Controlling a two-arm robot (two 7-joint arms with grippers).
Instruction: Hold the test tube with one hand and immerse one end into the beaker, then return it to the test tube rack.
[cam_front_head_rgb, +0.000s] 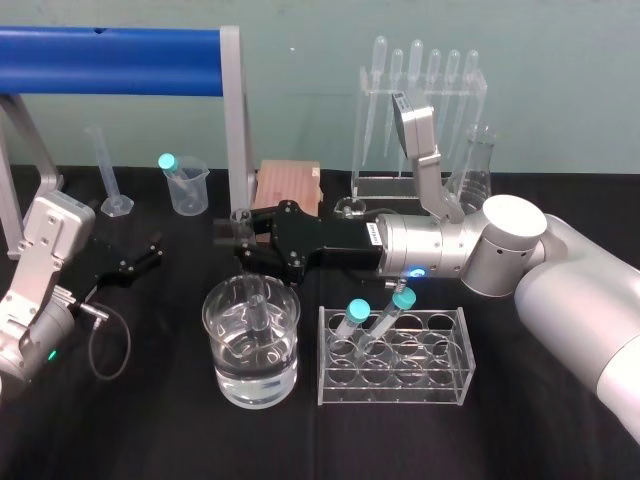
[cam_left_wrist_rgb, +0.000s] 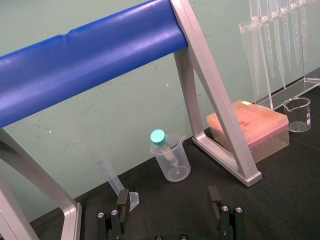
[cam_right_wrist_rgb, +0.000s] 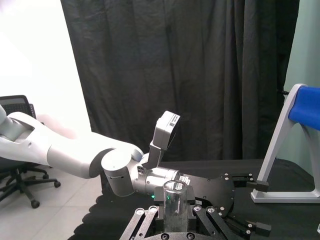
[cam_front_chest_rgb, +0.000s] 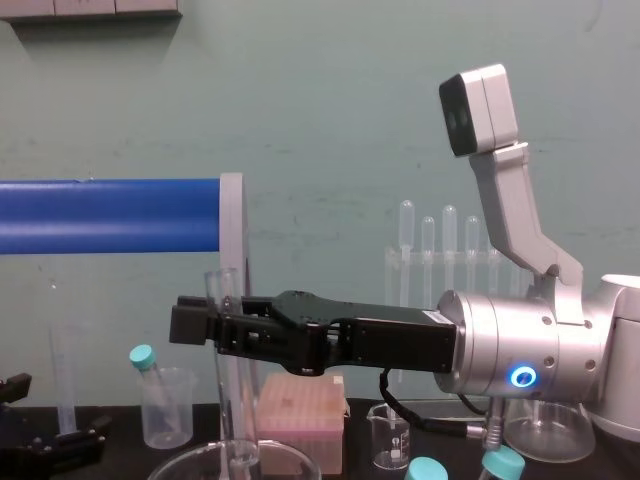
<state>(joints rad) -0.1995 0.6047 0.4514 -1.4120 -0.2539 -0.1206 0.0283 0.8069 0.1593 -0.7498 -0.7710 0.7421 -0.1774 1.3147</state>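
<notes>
My right gripper (cam_front_head_rgb: 238, 233) was found with its jaws pressed on the tube (cam_right_wrist_rgb: 175, 205), pinching it near its open top. The tube stood upright, its rounded end down inside the beaker (cam_front_head_rgb: 283, 350), below the rim. Whether that end met the liquid I could not tell. The beaker, part filled with clear liquid, stood on the black table (cam_front_head_rgb: 150, 430), just left of the rack (cam_front_head_rgb: 395, 392) and not touching it. Two capped tubes (cam_front_head_rgb: 357, 311) leaned in the rack's left holes. My right arm reached in from the right, passing above the rack. My left gripper (cam_front_head_rgb: 152, 252) hung idle over the table at the left, well apart from the beaker, jaws spread.
</notes>
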